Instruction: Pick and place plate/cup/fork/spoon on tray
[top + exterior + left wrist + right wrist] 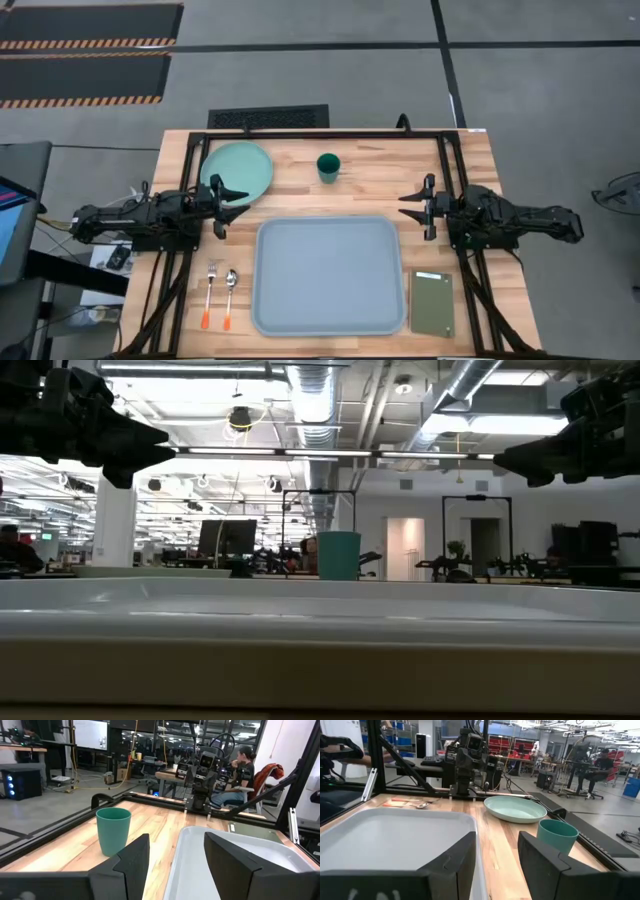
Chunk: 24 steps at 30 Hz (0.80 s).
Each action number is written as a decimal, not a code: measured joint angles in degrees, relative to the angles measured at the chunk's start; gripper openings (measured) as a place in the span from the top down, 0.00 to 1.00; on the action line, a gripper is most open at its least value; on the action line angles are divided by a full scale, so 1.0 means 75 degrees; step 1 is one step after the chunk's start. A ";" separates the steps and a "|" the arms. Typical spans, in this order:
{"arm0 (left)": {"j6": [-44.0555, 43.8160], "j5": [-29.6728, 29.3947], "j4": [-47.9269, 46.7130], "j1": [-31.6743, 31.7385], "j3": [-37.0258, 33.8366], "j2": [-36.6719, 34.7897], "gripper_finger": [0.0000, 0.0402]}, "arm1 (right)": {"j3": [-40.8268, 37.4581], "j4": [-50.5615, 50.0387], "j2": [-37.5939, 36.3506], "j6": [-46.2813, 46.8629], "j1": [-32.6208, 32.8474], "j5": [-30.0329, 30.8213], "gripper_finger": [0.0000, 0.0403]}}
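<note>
Plate sits at the table's eleven o'clock, just beside the left gripper, at its twelve o'clock. Both it and the right gripper gape open, holding nothing.

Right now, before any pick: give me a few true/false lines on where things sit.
1. The tray holds nothing. True.
2. The cup stands on the plate. False: it stands upright on the bare table, apart from the plate.
3. The fork and spoon lie side by side off the tray's left edge. True.
4. The left gripper is shut on the plate. False: its fingers are open, beside the plate's rim.
5. The right gripper holds the spoon. False: it is open and holds nothing.
</note>
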 joint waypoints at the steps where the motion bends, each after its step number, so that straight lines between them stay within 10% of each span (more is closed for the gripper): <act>1: 0.0000 -0.0002 0.0000 -0.0002 -0.0002 0.0000 0.56 | -0.0002 0.0000 -0.0002 0.0003 -0.0001 0.0000 0.58; 24: 0.0000 0.0001 0.0000 -0.0001 0.0000 -0.0001 0.56 | 0.0008 0.0256 -0.0002 -0.0618 -0.0021 0.0154 0.58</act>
